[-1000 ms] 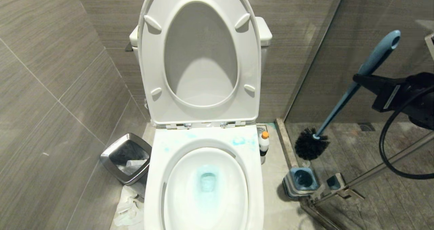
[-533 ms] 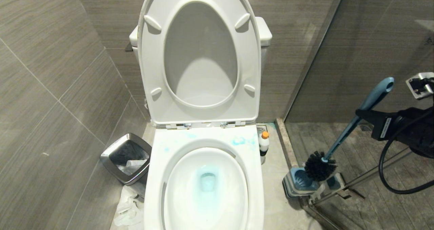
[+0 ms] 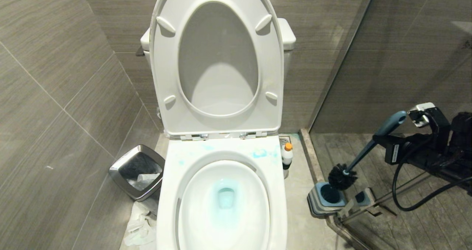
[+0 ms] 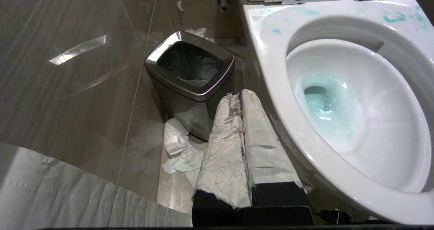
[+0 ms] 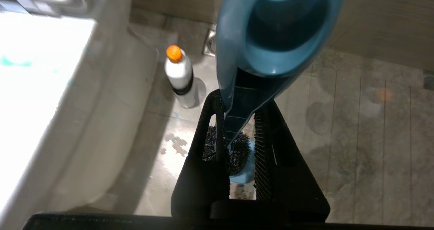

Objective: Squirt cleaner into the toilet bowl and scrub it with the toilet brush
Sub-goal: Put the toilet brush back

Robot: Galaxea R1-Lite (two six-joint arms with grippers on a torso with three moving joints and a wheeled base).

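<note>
The white toilet bowl stands open, its seat and lid raised, with blue-tinted water inside and blue smears on its rim. My right gripper is shut on the blue-grey shaft of the toilet brush, far right of the bowl. The shaft slants down and the black bristle head sits just over the mouth of the square blue-and-grey base. In the right wrist view the shaft runs between the fingers of the right gripper. The cleaner stands upright on the floor beside the bowl. My left gripper, cloth-wrapped, is shut and empty beside the bowl.
A square steel bin stands left of the bowl with crumpled tissue on the floor before it. A glass partition and its metal floor rail run just right of the brush base. Tiled walls close in on the left and behind.
My right gripper has come down with the brush. The bristle head has dropped from well above the floor to the mouth of the base. The left arm has not moved.
</note>
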